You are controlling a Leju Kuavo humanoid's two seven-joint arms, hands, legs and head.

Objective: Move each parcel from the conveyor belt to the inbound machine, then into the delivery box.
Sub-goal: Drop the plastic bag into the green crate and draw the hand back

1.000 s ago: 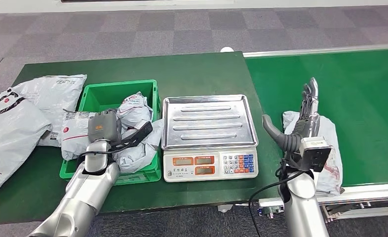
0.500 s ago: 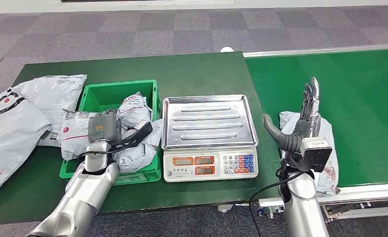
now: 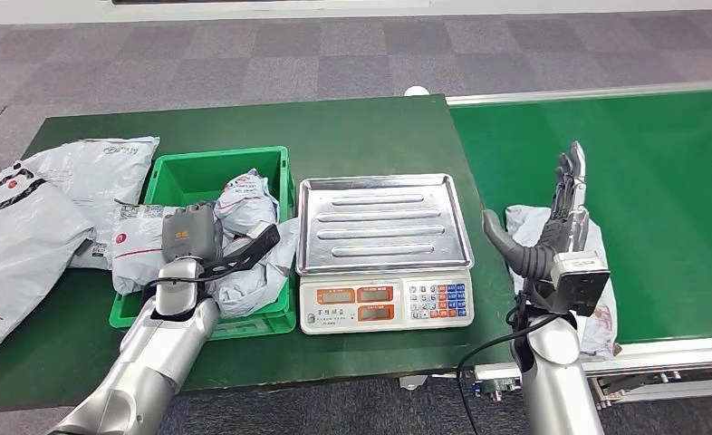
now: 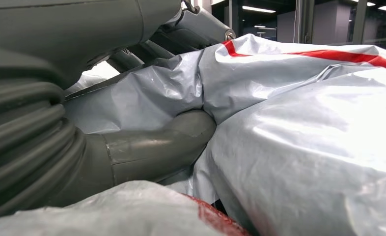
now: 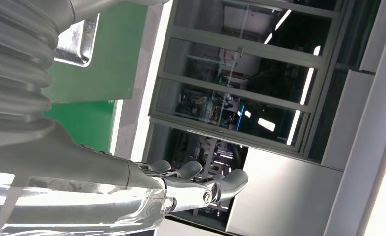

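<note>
Your conveyor belt (image 3: 660, 181) is carrying the grey parcel (image 3: 526, 222) toward the desk (image 3: 370, 136): over the last second it has slid left under your right hand (image 3: 552, 237), so its near edge now lies closer to the belt's end. That puts it within reach for the pickup, judging by position. The parcel lies flat on the belt near the front edge, its long axis running roughly front to back, away from you. Your right hand hangs above it with fingers straight and thumb spread, holding nothing. The scale (image 3: 384, 254) tray stands bare. Your left hand (image 3: 216, 243) rests among the bagged parcels in the green box (image 3: 167, 177), fingers apart, gripping none.
</note>
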